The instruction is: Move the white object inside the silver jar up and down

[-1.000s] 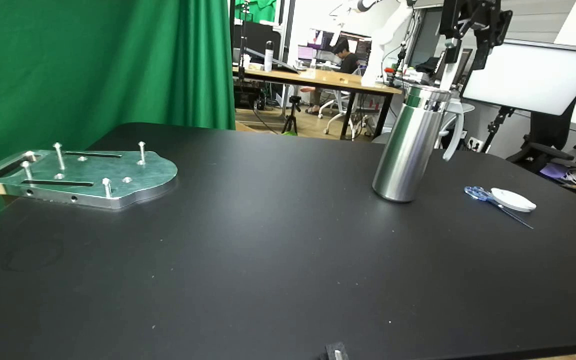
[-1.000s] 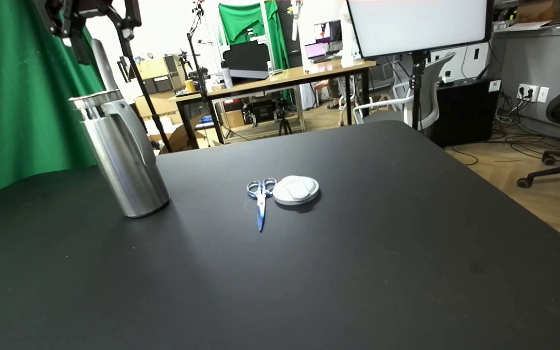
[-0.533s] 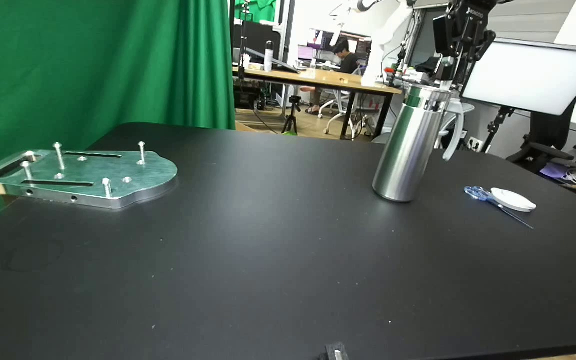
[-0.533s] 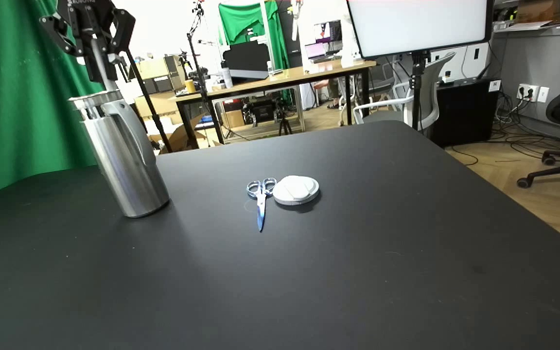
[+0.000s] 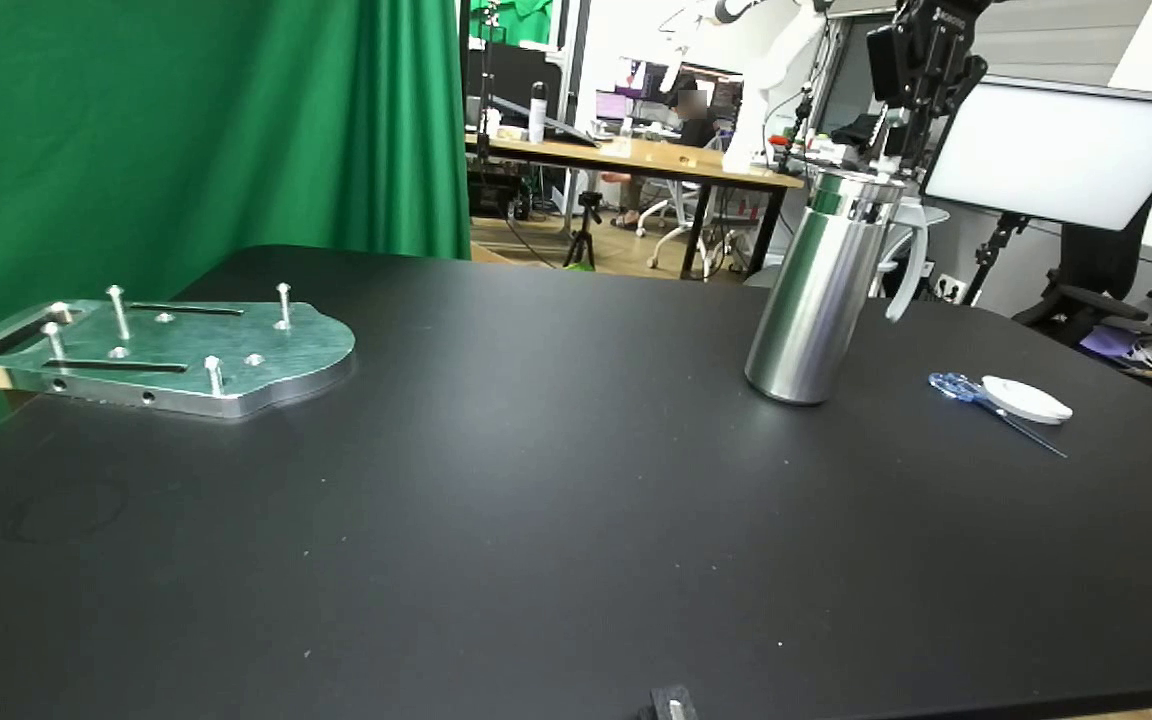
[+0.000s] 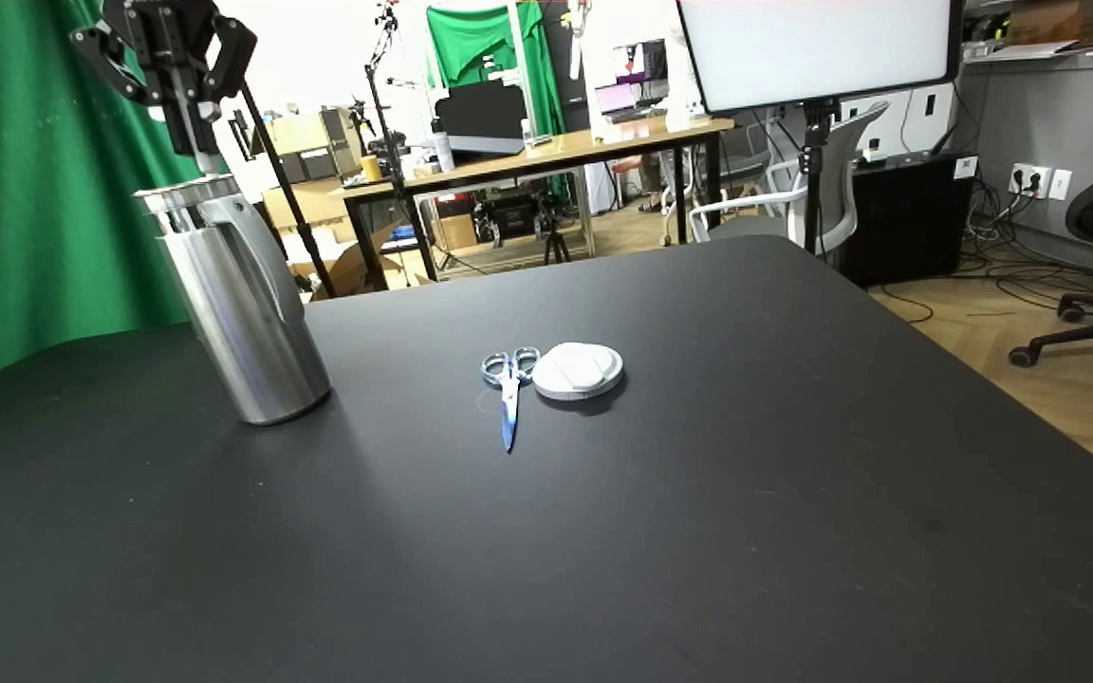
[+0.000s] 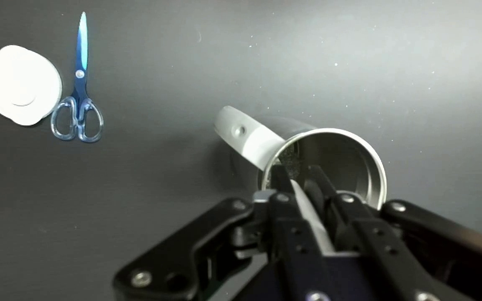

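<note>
The silver jar (image 5: 808,300) stands upright on the black table, its grey handle (image 6: 262,256) on one side and its top uncovered. The white object (image 6: 209,163) is a slim pale bar that rises out of the jar's mouth, its lower end hidden inside. Just above the rim, my gripper (image 6: 194,142) points down with its fingers pressed on the bar from both sides. In the wrist view, the white strip runs between the gripper's (image 7: 298,170) fingers, over the open jar's rim (image 7: 375,163).
Blue-handled scissors (image 6: 509,379) and a round white lid (image 6: 577,370) lie side by side near the jar. A flat metal plate with upright pegs (image 5: 206,345) sits at the table's left edge, by the green curtain. A light panel (image 5: 1076,150) stands behind the table.
A second ago the gripper hung open around the white bar. It came down and its fingers shut on the bar; since half a second ago it has shifted only slightly. The jar has stayed put.
</note>
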Tool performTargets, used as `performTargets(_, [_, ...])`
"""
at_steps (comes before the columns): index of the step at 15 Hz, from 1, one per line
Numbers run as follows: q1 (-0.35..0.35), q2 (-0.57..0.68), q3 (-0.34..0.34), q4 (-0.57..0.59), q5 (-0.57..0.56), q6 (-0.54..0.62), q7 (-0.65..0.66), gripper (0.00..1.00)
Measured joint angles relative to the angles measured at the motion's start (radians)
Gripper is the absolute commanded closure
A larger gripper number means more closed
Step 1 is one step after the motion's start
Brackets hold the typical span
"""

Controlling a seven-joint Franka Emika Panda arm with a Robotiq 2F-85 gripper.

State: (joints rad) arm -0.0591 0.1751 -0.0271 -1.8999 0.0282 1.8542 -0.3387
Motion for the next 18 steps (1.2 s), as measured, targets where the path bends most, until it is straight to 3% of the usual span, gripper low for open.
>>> performTargets(13, [0.0, -0.157, 0.0, 0.063, -0.046, -0.154, -0.13, 0.96])
performTargets(18, [0.001, -0.124, 0.0, 0.061, -0.048, -0.113, -0.157, 0.96])
